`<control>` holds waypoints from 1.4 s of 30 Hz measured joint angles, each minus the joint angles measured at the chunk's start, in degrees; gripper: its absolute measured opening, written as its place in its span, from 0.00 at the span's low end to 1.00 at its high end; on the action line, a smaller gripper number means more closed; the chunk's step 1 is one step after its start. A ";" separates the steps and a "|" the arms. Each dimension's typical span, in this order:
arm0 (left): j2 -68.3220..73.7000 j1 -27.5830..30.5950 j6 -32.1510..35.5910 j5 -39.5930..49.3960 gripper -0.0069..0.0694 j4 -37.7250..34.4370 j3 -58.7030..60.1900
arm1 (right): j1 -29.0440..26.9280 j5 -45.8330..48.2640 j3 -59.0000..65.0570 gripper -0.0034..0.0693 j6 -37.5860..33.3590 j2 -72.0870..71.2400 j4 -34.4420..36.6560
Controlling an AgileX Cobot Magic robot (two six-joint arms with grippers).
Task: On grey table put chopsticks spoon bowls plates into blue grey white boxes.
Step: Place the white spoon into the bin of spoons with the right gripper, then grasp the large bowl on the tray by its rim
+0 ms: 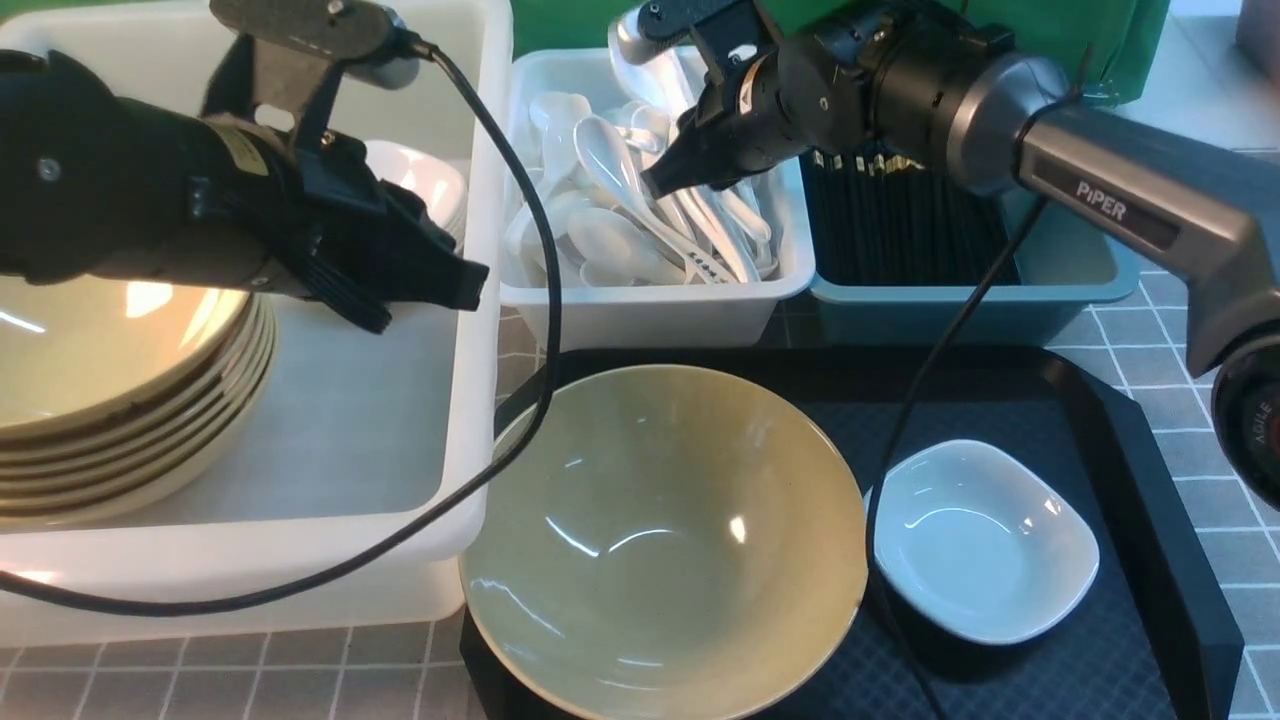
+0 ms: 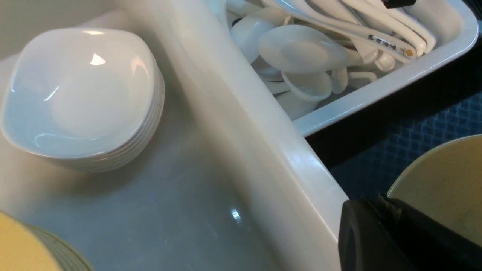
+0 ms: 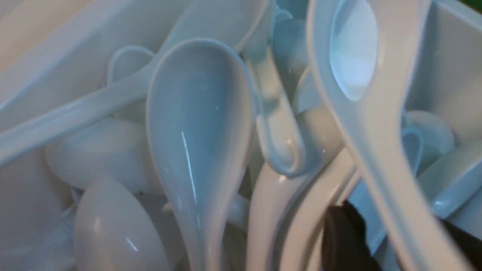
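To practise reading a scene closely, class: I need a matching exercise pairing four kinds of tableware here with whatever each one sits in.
Column A
1. stack of glossy olive-yellow round bowls
2. glossy white ceramic soup spoons
3. thin black chopsticks
4. lone small white square dish

Column B
a. black textured tray
b. teal-blue plastic tub
c. large translucent white plastic tub
d. small pale grey-white plastic tub

Pairs: 1-c, 2-d, 3-b, 4-a

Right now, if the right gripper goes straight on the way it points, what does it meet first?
Most likely the pile of white spoons in the pale box. The right gripper points down into that box, and its wrist view shows spoons directly ahead; the gap is unclear.
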 joint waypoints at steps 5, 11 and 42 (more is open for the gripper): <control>0.00 0.00 0.00 1.41 0.08 -0.51 -0.10 | 0.00 9.34 -5.55 0.75 0.64 0.00 0.00; 0.05 0.00 0.64 12.22 0.08 -0.63 -4.12 | 0.00 33.40 -18.08 0.83 -5.79 0.00 0.13; 30.99 -13.42 12.59 34.59 0.56 2.80 -37.16 | 1.75 40.65 35.93 0.13 -17.33 -59.97 20.82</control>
